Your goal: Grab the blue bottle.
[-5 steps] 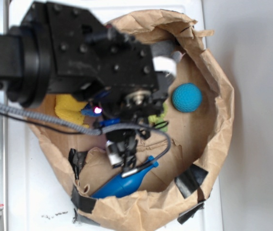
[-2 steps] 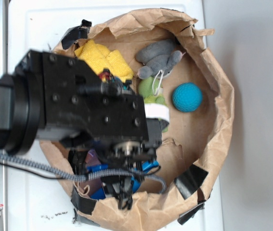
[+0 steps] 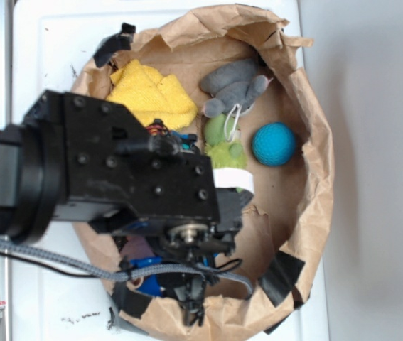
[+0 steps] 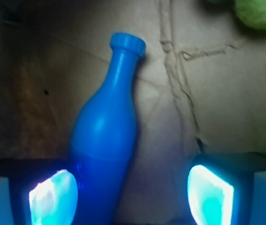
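Note:
The blue bottle [image 4: 107, 136] lies on the brown paper floor, neck pointing up and slightly right in the wrist view. Its wide body sits between my open gripper's [image 4: 132, 197] pads. The left pad [image 4: 53, 197] is right beside the bottle, while the right pad [image 4: 210, 194] stands well apart from it. In the exterior view only a bit of the blue bottle [image 3: 148, 273] shows under the black arm, near the bag's near rim. There the gripper [image 3: 190, 298] points down at it.
A crumpled brown paper bag [image 3: 315, 142] rings everything, patched with black tape [image 3: 281, 275]. Inside it lie a yellow cloth [image 3: 151, 96], a grey plush [image 3: 237, 82], a green plush [image 3: 222, 138] and a teal ball [image 3: 273, 144]. The bag's wall rises close behind the gripper.
The arm has moved toward the bag's near rim and lowered over the bottle, now hiding most of it. The yellow cloth and plush toys have come into view.

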`<state>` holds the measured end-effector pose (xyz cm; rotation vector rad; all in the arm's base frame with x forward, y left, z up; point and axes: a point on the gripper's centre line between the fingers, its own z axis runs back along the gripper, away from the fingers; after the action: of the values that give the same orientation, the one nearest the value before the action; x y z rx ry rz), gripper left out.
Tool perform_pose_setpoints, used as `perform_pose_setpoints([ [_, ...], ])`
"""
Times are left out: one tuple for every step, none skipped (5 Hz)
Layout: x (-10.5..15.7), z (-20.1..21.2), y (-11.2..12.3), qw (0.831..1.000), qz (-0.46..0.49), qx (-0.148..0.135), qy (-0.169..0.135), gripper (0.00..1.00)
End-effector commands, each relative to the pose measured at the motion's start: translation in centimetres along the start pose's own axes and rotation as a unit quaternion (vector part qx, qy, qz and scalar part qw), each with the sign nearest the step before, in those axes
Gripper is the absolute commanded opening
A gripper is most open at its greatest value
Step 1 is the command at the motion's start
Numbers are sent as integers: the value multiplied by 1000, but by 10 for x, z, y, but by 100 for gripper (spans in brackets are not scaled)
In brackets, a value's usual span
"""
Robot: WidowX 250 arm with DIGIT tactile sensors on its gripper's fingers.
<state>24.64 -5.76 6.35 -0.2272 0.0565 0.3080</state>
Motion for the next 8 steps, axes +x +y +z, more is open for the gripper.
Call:
perform_pose_setpoints([
  [17,-21,-9,999,-16,-18,-33,100],
  [15,-35,-8,1000,-17,11,-22,100],
  [16,-33,-2,1000,-14,5,-12,61],
  [18,-22,7,1000,-4,-5,-21,0],
  [22,-11,16,1000,9,-16,-23,0],
  [34,10,33,998,32,-33,-38,0],
  [43,28,50,996,52,-40,-59,0],
  [43,53,55,997,37,-25,-67,0],
])
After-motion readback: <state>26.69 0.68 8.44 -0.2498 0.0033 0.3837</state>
